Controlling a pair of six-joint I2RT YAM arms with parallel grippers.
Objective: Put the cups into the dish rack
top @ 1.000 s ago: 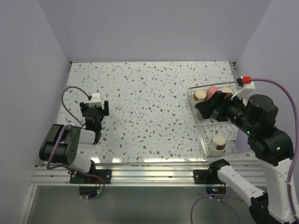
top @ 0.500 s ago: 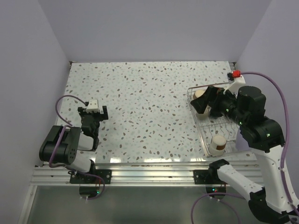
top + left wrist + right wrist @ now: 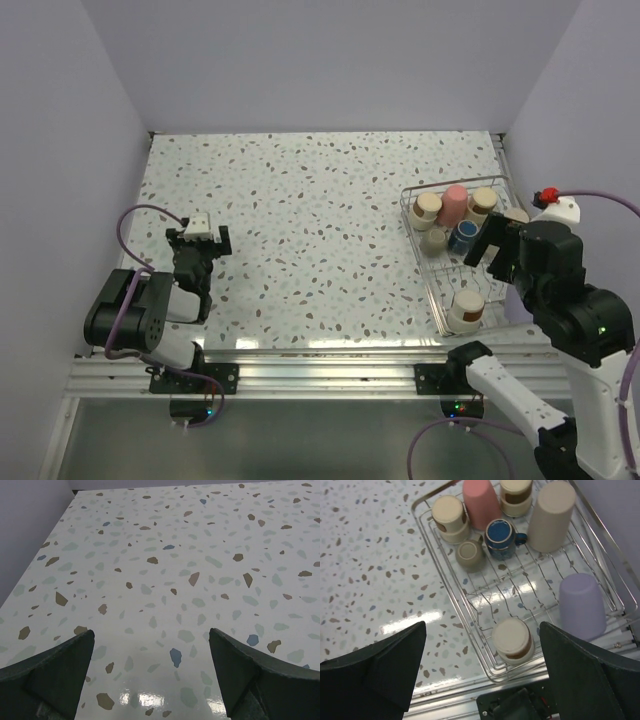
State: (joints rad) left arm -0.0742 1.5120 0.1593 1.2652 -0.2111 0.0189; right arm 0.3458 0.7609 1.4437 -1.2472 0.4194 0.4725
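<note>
Right gripper: jaws are standing wide apart with nothing between them. It is hovering above the right side of the dish rack, not touching any cup.

Dish rack: it is sitting on the speckled worktop at the right edge, long side running near to far.

Cups: all eight are sitting inside the rack (right wrist view).
- Far end, left to right: first banded tan cup, pink cup, second banded tan cup, tall beige cup.
- The pink cup and the tall beige cup are showing closed tops, so they are standing mouth down.
- Just nearer than that row, the small tan cup and the dark blue mug are standing side by side. The mug's handle is pointing toward the tall beige cup.
- The middle stretch of the rack is showing only wire grid.
- Near end: third banded tan cup is standing close to the near rim. The lavender cup is standing mouth down to its right, by the right wall.

Left gripper: it is resting low on the left side of the worktop, well apart from the rack. Its fingers are spread apart, and only bare speckled surface is showing between them.
</note>
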